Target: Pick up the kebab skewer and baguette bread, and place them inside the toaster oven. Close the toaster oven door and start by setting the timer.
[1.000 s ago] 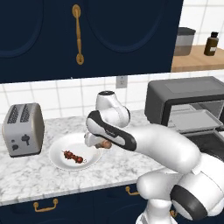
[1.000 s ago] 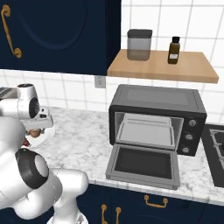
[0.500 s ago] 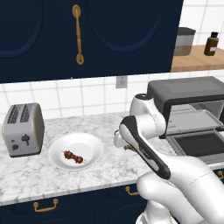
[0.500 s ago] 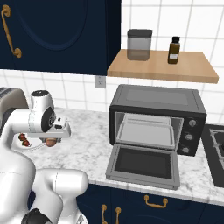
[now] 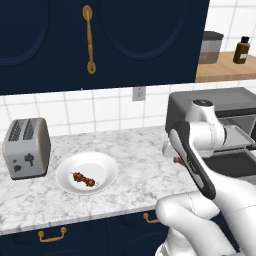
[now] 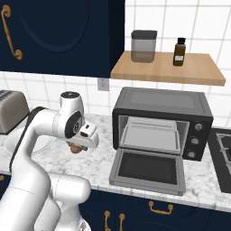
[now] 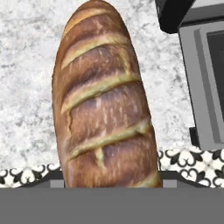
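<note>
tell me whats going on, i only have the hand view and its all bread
Observer: The golden-brown baguette bread is in the gripper, above the marble counter left of the dark grey toaster oven.
Operator: oven door open?
Observer: Yes, the toaster oven door is folded down flat.
Operator: wheres the skewer
Observer: The kebab skewer lies on the white plate beside the silver slot toaster.
</note>
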Controlling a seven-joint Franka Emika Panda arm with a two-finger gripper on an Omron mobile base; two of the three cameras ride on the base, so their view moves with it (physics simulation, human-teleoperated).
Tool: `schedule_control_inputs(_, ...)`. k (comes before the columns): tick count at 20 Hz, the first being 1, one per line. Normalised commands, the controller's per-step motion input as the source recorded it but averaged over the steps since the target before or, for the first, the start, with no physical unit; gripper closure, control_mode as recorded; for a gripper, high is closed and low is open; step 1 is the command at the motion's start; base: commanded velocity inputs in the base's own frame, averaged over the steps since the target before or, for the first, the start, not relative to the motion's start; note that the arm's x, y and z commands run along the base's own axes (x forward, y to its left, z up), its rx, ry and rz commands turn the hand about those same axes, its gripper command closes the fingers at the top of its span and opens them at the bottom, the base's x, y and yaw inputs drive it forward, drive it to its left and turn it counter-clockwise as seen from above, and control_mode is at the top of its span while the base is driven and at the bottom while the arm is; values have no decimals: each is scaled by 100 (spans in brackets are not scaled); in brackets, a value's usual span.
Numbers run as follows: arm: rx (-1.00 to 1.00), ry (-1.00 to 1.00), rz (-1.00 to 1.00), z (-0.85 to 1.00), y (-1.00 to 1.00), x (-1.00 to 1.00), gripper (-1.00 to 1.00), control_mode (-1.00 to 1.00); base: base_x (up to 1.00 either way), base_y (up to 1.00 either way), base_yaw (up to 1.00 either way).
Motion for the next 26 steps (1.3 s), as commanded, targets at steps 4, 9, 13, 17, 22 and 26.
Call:
schedule_control_inputs(4,-7,1,-13,15,-100,13,100,-100,0,0,0)
schedule_control_inputs(9,-6,0,0,29,-100,16,100,-100,0,0,0)
schedule_control_inputs(13,-5,-4,0,10,-62,0,100,-100,0,0,0)
schedule_control_inputs(17,-5,-18,0,0,-31,19,100,-100,0,0,0)
schedule_control_inputs(22,-6,-10,4,-11,-28,23,100,-100,0,0,0)
schedule_control_inputs(26,-3,-2,3,-12,-41,47,100,-100,0,0,0)
